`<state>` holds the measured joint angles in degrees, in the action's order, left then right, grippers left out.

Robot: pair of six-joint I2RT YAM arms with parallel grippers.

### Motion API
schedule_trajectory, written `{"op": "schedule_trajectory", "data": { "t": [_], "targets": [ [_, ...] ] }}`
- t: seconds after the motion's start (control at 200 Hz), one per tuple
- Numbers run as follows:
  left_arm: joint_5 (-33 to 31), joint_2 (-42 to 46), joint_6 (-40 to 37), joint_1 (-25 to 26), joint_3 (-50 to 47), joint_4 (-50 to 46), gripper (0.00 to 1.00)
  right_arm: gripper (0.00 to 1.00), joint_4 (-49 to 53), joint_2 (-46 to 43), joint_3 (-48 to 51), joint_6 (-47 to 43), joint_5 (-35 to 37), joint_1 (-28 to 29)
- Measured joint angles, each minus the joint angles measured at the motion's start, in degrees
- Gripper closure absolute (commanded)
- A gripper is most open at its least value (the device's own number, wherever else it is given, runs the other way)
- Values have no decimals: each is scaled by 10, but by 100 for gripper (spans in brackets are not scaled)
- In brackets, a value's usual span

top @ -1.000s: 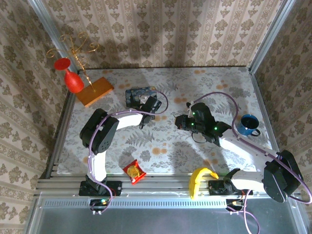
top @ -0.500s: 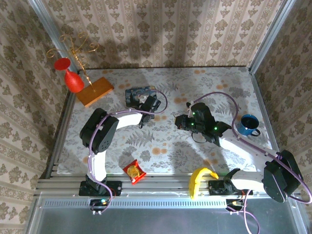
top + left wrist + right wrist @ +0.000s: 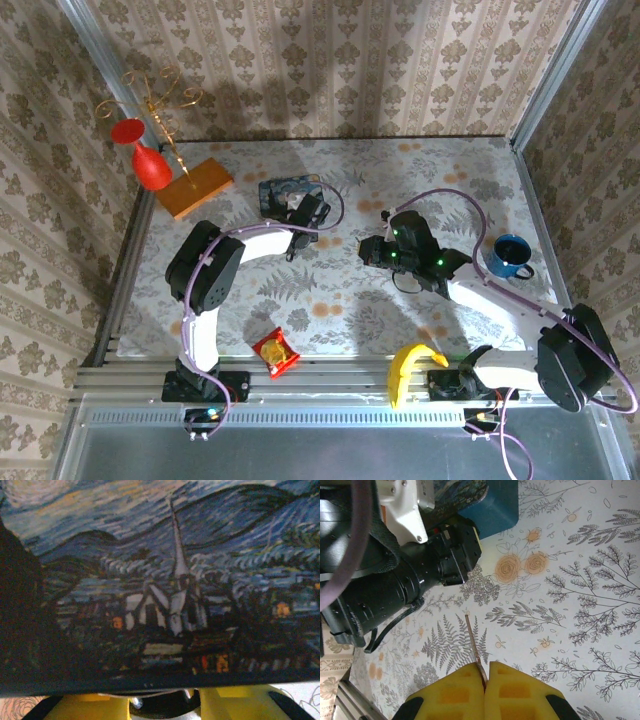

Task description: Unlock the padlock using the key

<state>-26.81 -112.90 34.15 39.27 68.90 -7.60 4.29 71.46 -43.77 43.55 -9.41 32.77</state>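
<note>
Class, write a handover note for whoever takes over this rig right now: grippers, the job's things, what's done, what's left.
Left gripper: at the tin, closed on a dark, silvery thing, apparently the padlock.
Right gripper: shut on the key, blade pointing toward the left gripper, apart from it.
Done: both things in hand.
Left: bring key to the padlock, insert, turn.

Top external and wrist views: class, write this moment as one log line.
right gripper: shut on key | key: blade juts forward | left gripper: at blue tin, grip unclear
</note>
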Motion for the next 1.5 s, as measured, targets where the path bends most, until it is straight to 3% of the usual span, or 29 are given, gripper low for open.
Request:
{"op": "schedule_trajectory", "data": {
  "t": [0.16, 0.415, 0.82, 1.175, 1.501],
  "targets": [
    [33, 0, 29, 0, 10, -14, 86, 100, -7, 20, 0, 0, -4, -1],
    [116, 20, 106, 13, 10, -38, 91, 100, -98, 42, 72, 0, -18, -2],
    [212, 28, 215, 34, 12, -44, 92, 100, -319, 204, 150, -18, -85, -3],
    [252, 33, 257, 38, 2, -26, 92, 100, -432, 271, 155, -53, -90, 1],
    [273, 36, 264, 38, -4, -17, 99, 100, -480, 314, 133, -58, -88, 1]
  ]
}}
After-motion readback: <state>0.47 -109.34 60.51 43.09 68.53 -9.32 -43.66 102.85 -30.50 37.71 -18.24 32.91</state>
